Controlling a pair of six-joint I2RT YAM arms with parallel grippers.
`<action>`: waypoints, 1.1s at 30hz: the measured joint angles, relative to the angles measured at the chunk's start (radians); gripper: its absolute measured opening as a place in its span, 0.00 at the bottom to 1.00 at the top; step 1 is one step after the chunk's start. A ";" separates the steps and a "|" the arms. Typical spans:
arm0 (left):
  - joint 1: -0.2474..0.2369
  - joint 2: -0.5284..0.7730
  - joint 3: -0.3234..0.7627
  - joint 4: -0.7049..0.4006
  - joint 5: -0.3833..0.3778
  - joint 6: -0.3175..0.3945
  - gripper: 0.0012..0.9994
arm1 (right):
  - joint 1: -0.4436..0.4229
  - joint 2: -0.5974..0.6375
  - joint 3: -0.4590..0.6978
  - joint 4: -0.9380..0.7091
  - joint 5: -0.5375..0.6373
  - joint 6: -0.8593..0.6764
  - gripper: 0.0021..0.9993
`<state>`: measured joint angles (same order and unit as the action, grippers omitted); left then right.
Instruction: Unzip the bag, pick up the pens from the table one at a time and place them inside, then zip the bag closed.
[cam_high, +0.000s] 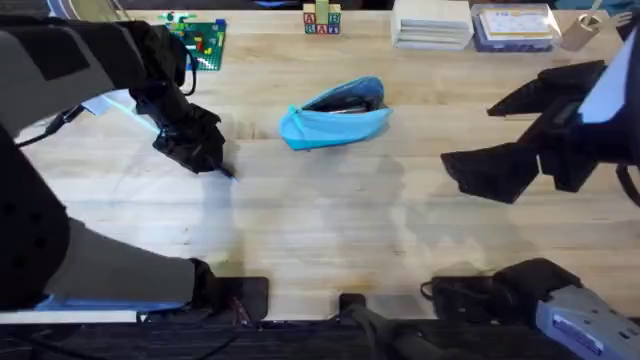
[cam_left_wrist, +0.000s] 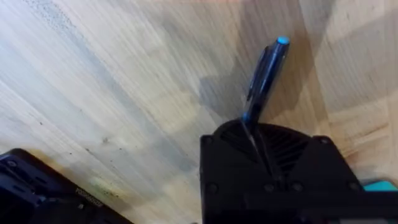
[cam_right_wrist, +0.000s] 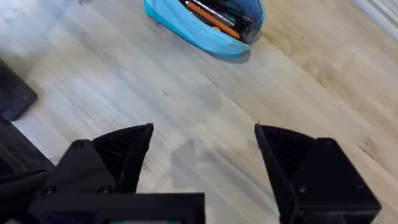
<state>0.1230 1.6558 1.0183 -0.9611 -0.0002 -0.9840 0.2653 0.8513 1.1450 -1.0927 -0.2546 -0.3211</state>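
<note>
Left side of the table (cam_high: 330, 230): the left gripper (cam_high: 205, 158) is low over the pale, grained wood planks, its black fingers clamped on a pen (cam_left_wrist: 264, 78). The pen is a slim dark stick with a blue end cap; in the left wrist view it juts out from between the ribbed black fingers, above the wood, and throws a shadow on it. In the overhead view only its short tip (cam_high: 228, 173) shows past the fingers.

Toward the far edge, left of centre: a green plate of toy bricks (cam_high: 200, 38).

Centre, nearer the far edge than the near one: the bag (cam_high: 335, 115), light blue soft fabric, boat-shaped and tapered at its ends, lying on the wood with its zip parted. Dark pens and an orange one (cam_right_wrist: 211, 15) lie inside the opening.

Far edge, right of centre: small lettered blocks (cam_high: 321, 20), a flat white box (cam_high: 432, 24) and a clear box with a blue lid (cam_high: 512, 28).

Right side: the right gripper (cam_right_wrist: 202, 162) hangs above bare wood, well apart from the bag, its two blunt, ribbed black fingers spread wide with nothing between them
</note>
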 joint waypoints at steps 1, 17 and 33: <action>0.000 0.000 0.001 0.000 0.000 0.000 0.04 | 0.000 0.000 0.000 0.000 0.000 0.000 1.00; 0.000 -0.181 0.003 0.023 0.006 0.102 0.04 | 0.000 0.000 0.000 0.000 0.000 0.000 1.00; 0.000 -0.399 0.003 0.037 0.100 0.570 0.04 | 0.000 0.000 0.000 0.000 0.000 0.000 1.00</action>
<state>0.1230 1.2564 1.0214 -0.9243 0.1003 -0.4144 0.2653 0.8513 1.1450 -1.0927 -0.2546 -0.3210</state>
